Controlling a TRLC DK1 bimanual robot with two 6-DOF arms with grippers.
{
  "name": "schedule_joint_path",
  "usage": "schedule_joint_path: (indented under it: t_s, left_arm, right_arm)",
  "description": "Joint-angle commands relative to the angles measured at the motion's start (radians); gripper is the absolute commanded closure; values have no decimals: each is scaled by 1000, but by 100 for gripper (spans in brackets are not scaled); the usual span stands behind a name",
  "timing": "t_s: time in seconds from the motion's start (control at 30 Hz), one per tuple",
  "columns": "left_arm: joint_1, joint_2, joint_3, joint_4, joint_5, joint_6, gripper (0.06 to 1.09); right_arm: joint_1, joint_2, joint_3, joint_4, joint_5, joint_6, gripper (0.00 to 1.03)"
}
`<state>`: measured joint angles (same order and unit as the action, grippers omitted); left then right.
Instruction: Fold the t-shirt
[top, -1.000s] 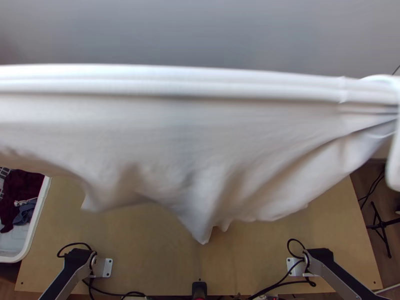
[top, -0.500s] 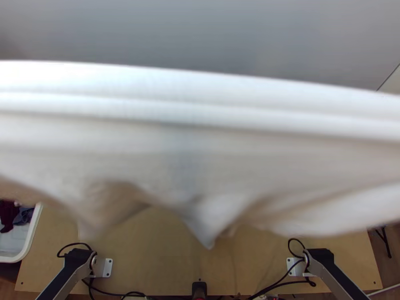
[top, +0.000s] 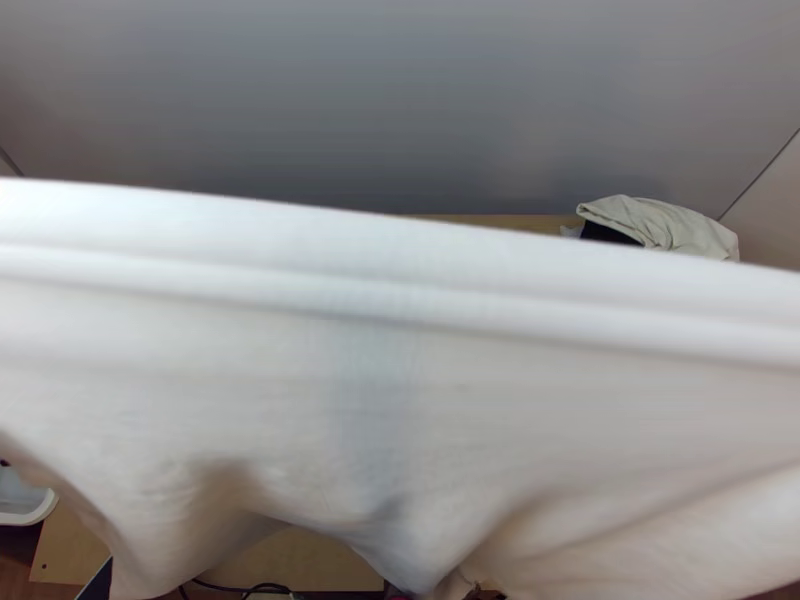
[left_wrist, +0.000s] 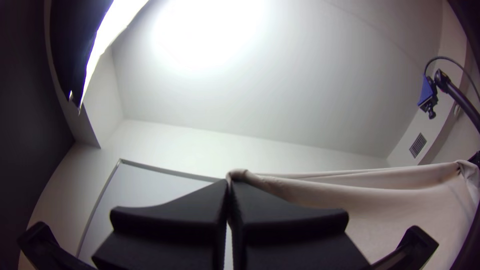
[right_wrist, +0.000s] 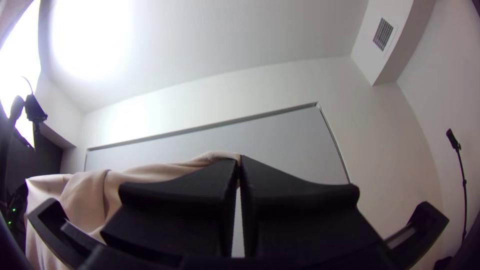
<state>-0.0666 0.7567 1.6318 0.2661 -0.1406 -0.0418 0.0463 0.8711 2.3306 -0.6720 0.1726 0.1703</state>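
Across the whole width of the top view, nearest to the camera, the t-shirt (top: 400, 430) hangs in the air, its long axis running side to side between the two arms and tilting, so that the taut edge sits higher at the frame's left than at its right. The left gripper (left_wrist: 229, 182) is closed, a corner of cloth pinched at its tips; the right gripper (right_wrist: 239, 161) is clamped on the opposite corner. From each, the fabric stretches off toward the other arm, so neither is nearer. The loose lower edge droops unevenly toward the bottom of the frame, over the surface (top: 68, 545). Laying it flat probably calls for levelling that edge, then lowering both corners together; the droop could bunch underneath. At lower left is a white tub (top: 30, 515). Farther off, at upper right, lies a crumpled pale cloth (top: 680, 228).
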Motion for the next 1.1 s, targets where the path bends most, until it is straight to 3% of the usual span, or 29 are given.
schedule_joint_path:
  t_s: [0.0, 0.2, 0.43, 0.67, 0.87, 1.07]
  left_arm:
    - [2, -77, -202, -41, -8, -12, 105]
    - [-1, -140, -489, 9, 7, 34, 105]
    - [4, -135, -730, 137, 62, 105, 105]
    - [2, 46, -823, 243, 93, 105, 105]
    - [-7, 314, -788, 386, 96, 111, 105]
    - [5, 613, -673, 446, 105, 143, 105]
  right_arm:
    - [35, -9, -86, -130, 4, -2, 100]
    - [61, -53, -409, -84, 4, -71, 100]
    - [119, -146, -919, 152, 2, -124, 100]
    - [142, -46, -1312, 465, -5, -147, 100]
    - [136, 284, -1335, 738, -7, -216, 100]
    - [83, 661, -1067, 808, -12, -212, 100]
